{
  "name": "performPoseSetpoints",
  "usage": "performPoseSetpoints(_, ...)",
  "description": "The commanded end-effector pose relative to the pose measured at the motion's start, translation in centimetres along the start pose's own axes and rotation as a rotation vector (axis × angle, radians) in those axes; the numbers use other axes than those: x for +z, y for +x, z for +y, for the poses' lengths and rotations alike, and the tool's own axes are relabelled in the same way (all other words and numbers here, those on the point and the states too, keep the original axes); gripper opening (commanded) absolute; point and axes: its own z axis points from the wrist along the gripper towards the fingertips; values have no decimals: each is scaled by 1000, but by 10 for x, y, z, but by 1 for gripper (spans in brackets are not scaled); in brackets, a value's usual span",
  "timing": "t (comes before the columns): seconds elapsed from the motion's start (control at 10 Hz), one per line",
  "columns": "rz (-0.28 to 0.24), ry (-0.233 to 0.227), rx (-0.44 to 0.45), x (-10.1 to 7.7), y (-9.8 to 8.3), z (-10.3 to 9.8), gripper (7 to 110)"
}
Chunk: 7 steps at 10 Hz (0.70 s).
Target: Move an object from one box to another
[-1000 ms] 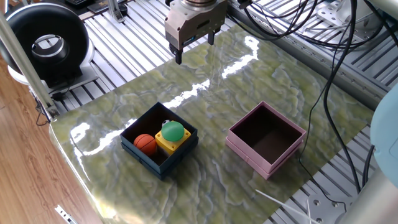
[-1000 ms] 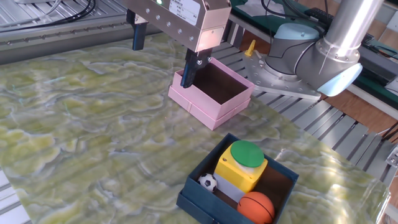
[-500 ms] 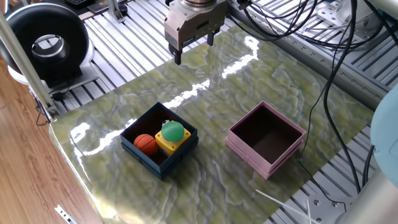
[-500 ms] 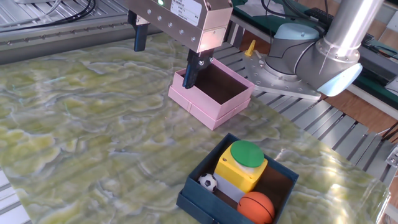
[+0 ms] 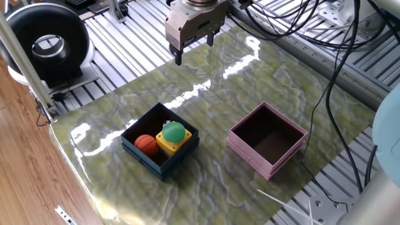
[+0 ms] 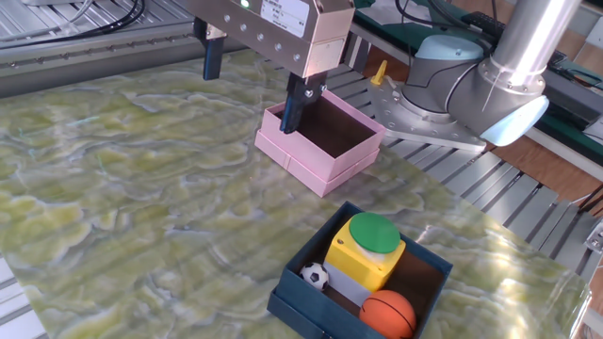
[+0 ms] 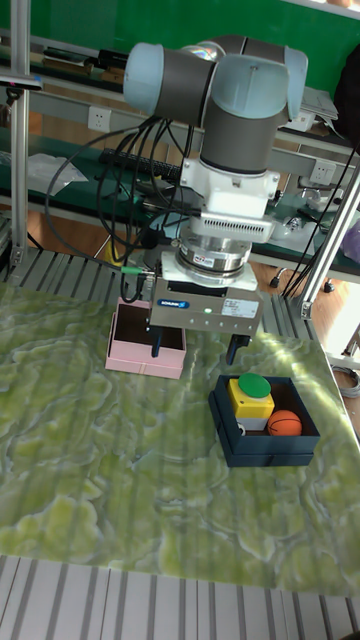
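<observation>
The navy-blue box point(image 5: 145, 162) point(image 6: 300, 315) point(image 7: 266, 449) holds an orange basketball point(image 5: 146, 144) point(image 6: 387, 314) point(image 7: 285, 423), a yellow block with a green round top point(image 5: 173, 133) point(image 6: 367, 247) point(image 7: 250, 394) and a small soccer ball point(image 6: 316, 276). The pink box point(image 5: 249, 155) point(image 6: 303, 160) point(image 7: 140, 361) with its dark inside stands apart from it and holds nothing. My gripper point(image 5: 195, 49) point(image 6: 251, 85) point(image 7: 193, 348) hangs open and empty well above the mat. It is over the mat's inner part, away from both boxes.
A green marbled mat point(image 5: 219, 94) covers the slatted metal table. A black ring-shaped device point(image 5: 47, 44) stands off the mat at the far left. Cables point(image 5: 325, 37) hang at the right. The arm's base point(image 6: 471, 85) sits behind the pink box.
The gripper has drifted a little, still open and empty. The boxes and their contents have not moved.
</observation>
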Motion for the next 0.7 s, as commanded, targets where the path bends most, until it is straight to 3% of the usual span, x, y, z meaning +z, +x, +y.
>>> performPoseSetpoints(0.0, -100, 2, -24, -9, -21, 1, 22)
performPoseSetpoints(0.1, -187, -8, -66, -12, -43, 6, 22)
performPoseSetpoints(0.2, -234, -1, -113, -15, -54, 8, 22)
performPoseSetpoints(0.5, -246, 15, -191, -16, -57, 9, 22)
performPoseSetpoints(0.6, -287, 26, -212, -19, -68, 9, 22)
